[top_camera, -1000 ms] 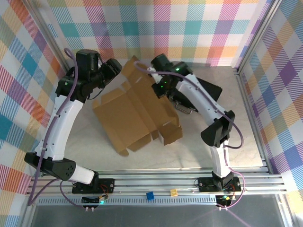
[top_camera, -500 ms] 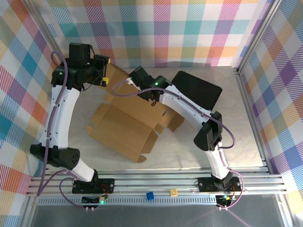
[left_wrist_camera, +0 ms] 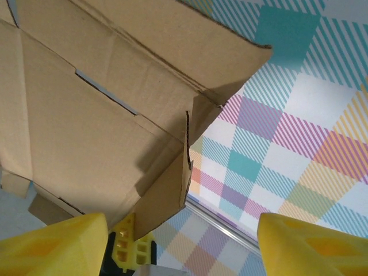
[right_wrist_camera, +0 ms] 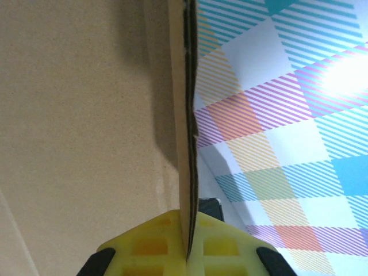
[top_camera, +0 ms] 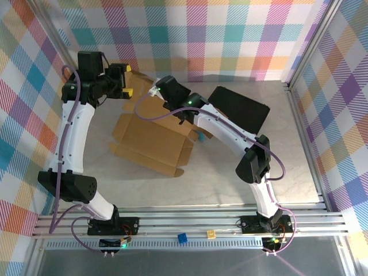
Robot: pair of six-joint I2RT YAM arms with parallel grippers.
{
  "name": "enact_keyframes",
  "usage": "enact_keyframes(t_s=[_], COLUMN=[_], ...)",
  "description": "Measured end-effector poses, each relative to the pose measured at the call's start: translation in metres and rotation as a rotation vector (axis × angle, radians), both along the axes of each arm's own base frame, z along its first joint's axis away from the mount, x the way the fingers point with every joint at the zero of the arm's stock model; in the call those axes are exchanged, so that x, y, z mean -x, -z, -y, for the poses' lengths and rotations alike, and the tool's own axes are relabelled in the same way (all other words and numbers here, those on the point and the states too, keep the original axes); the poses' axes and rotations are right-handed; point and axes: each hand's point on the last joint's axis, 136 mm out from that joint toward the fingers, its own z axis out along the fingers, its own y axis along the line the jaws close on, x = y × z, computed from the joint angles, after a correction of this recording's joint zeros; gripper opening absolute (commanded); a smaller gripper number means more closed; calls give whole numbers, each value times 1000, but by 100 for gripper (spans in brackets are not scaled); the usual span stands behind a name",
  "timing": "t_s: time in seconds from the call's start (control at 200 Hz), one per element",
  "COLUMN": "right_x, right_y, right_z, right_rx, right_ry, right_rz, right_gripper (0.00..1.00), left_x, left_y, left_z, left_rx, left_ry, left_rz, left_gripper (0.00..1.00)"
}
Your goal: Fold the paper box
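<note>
Brown corrugated cardboard paper box [top_camera: 150,137] sits centre-left, far side raised; judged light, stiff, hinged at creases; one edge is clamped by the right gripper [right_wrist_camera: 187,250]; left gripper [left_wrist_camera: 181,244] is spread open nearby; best taken at flap edges.

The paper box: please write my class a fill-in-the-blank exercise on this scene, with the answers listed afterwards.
The paper box is plain ____ cardboard.
The right end effector is ____ on one edge of it.
The left end effector is ____, its yellow fingers far apart.
The rectangular case lying on the table is ____.
Answers: brown, shut, open, black.
</note>
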Motion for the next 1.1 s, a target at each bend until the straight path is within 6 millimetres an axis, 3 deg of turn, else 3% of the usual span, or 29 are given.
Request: enact_keyframes(t_s=[0.265, 0.535, 0.75, 0.915, 1.1], right_x=[2, 6, 7, 7, 7], right_y=[-4, -4, -4, -4, -5], right_z=[-6, -11, -11, -11, -13], right_rx=[4, 4, 4, 4, 6], right_ry=[-14, -25, -25, -25, -33], right_rz=[17, 17, 17, 17, 23], right_gripper=[0, 0, 0, 0, 0], left_x=[-13, -22, -23, -22, -22], left_y=[14, 4, 18, 31, 33], left_z=[15, 35, 45, 45, 46], left_rx=[52, 79, 87, 73, 34], left_ry=[26, 68, 88, 95, 128], left_rz=[11, 76, 54, 30, 47], left_gripper=[51, 42, 37, 37, 47])
